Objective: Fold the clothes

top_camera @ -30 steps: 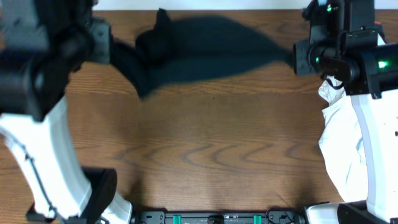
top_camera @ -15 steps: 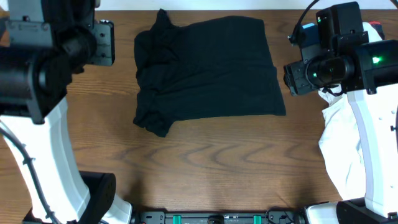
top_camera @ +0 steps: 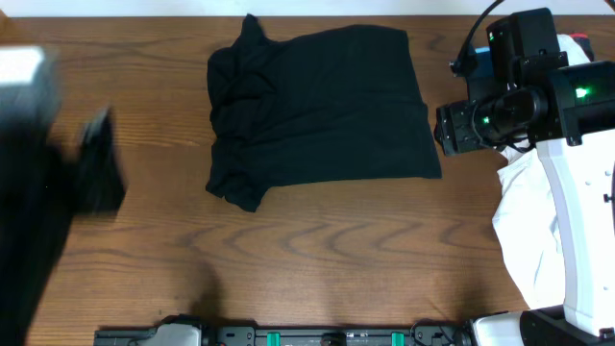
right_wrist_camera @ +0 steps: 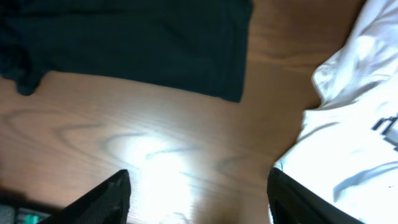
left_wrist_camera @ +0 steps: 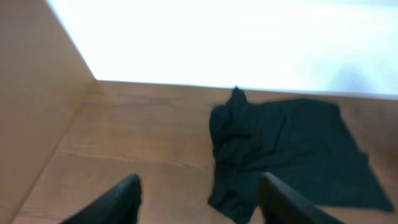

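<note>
black blur at left edge is my left arm (top_camera: 58,173), swung away from where it sat half second ago. left gripper (left_wrist_camera: 199,190) fingers spread, holding nothing. black t-shirt (top_camera: 322,106), soft, bunched at left sleeve, lies flat on wood-grain table (top_camera: 317,259) toward far edge, no longer stretched between arms. right gripper (right_wrist_camera: 198,186) spread too, just right of shirt. white garment (top_camera: 528,221) crumpled at right edge.
</note>
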`<control>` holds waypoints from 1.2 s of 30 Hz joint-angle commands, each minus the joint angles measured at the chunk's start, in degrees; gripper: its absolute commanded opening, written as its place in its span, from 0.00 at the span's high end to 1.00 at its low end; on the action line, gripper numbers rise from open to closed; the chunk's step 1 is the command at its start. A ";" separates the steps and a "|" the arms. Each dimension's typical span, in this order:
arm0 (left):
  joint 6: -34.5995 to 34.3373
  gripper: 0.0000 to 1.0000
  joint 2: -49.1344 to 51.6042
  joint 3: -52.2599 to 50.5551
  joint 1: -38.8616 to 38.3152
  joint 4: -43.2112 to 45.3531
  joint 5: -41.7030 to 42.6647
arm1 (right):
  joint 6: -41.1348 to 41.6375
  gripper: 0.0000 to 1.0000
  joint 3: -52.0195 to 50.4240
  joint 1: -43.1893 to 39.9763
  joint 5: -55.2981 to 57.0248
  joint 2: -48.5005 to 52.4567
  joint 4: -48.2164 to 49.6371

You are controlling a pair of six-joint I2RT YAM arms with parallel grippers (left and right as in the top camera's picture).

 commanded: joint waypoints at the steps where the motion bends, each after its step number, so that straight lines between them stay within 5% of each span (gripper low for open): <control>1: -5.01 0.33 -2.58 -13.00 0.24 -4.15 -1.60 | 3.67 0.30 0.04 0.28 -3.32 -0.11 0.11; 7: -5.22 0.33 1.14 -40.35 0.24 7.85 14.60 | 9.75 0.23 -0.20 -0.26 -3.21 0.31 5.68; 13: -5.25 0.49 13.86 -61.42 -0.50 23.98 24.55 | 10.93 0.22 -0.79 -0.59 -1.95 3.63 7.17; 17: -6.32 0.58 23.23 -64.43 -0.68 28.81 24.55 | 10.67 0.22 -0.79 -0.59 -1.25 6.60 6.12; 23: -7.06 0.57 31.87 -65.00 -0.96 31.01 23.50 | 10.67 0.23 -0.79 -0.59 0.83 10.54 4.63; 36: -12.33 0.57 35.19 -80.00 -4.17 47.19 17.46 | 10.67 0.25 -0.79 -0.59 0.83 12.74 5.31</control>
